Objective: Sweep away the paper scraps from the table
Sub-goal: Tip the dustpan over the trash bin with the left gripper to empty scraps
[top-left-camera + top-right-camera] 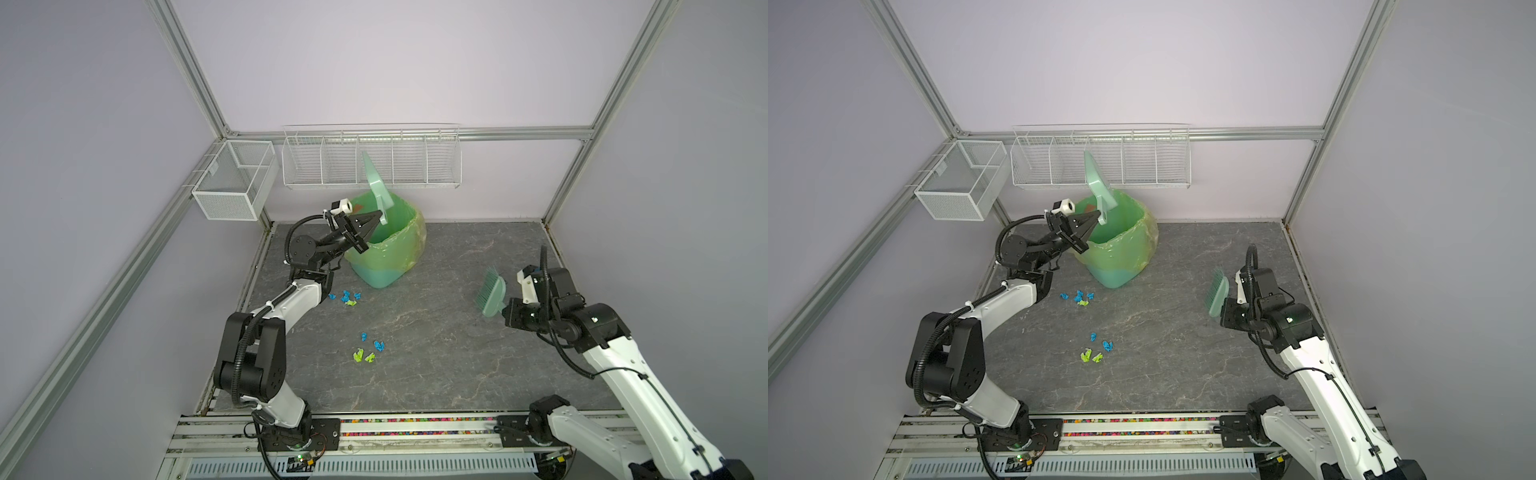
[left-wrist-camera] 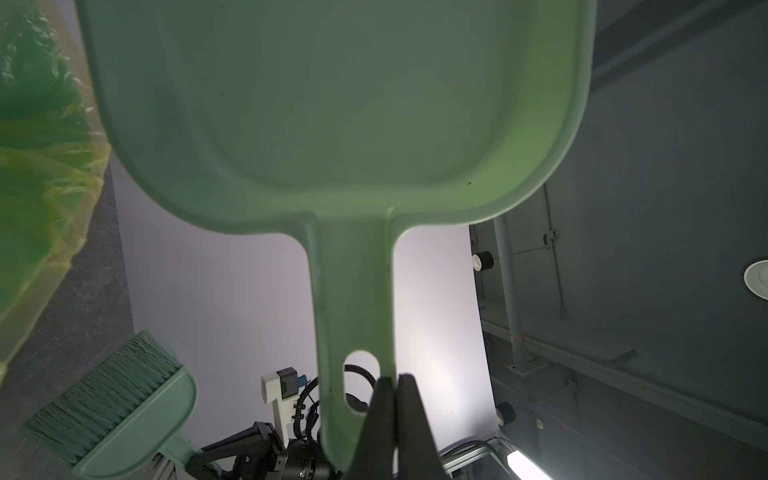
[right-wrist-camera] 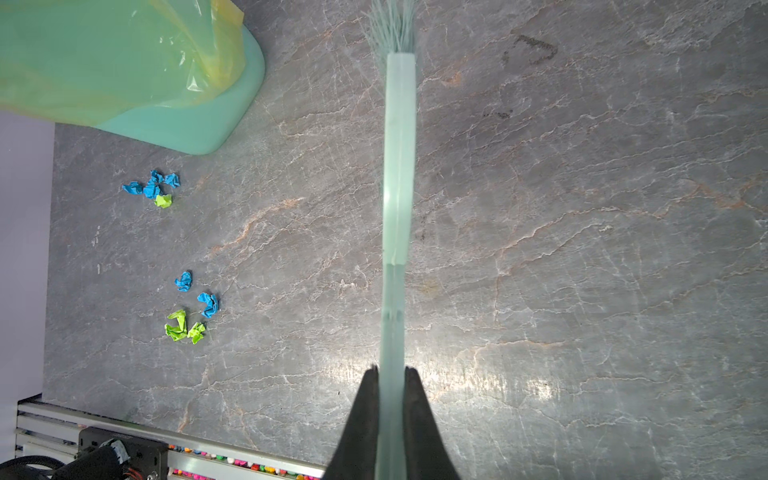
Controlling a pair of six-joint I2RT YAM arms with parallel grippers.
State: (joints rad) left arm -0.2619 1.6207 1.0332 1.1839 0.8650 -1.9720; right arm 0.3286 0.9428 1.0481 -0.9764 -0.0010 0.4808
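Bright blue and lime-green paper scraps lie on the dark veined table (image 1: 457, 353) in two small clusters. One cluster (image 1: 345, 297) (image 1: 1079, 297) (image 3: 153, 189) is just in front of the bin, the other (image 1: 369, 349) (image 1: 1097, 350) (image 3: 189, 307) nearer the front. My left gripper (image 1: 377, 216) (image 1: 1099, 215) (image 2: 392, 380) is shut on the handle of a pale green dustpan (image 1: 376, 183) (image 1: 1097, 183) (image 2: 332, 104), held upright above the bin. Raised at the right, my right gripper (image 1: 507, 311) (image 1: 1224, 309) (image 3: 391, 370) is shut on a green brush (image 1: 492, 296) (image 1: 1217, 296) (image 3: 399, 166) (image 2: 124, 399).
A green bin lined with a yellow-green bag (image 1: 386, 257) (image 1: 1121, 253) (image 3: 124, 62) stands at the back of the table. A white wire rack (image 1: 372, 160) and a mesh basket (image 1: 235, 178) hang on the walls. An aluminium rail with coloured beads (image 1: 415, 426) runs along the front edge.
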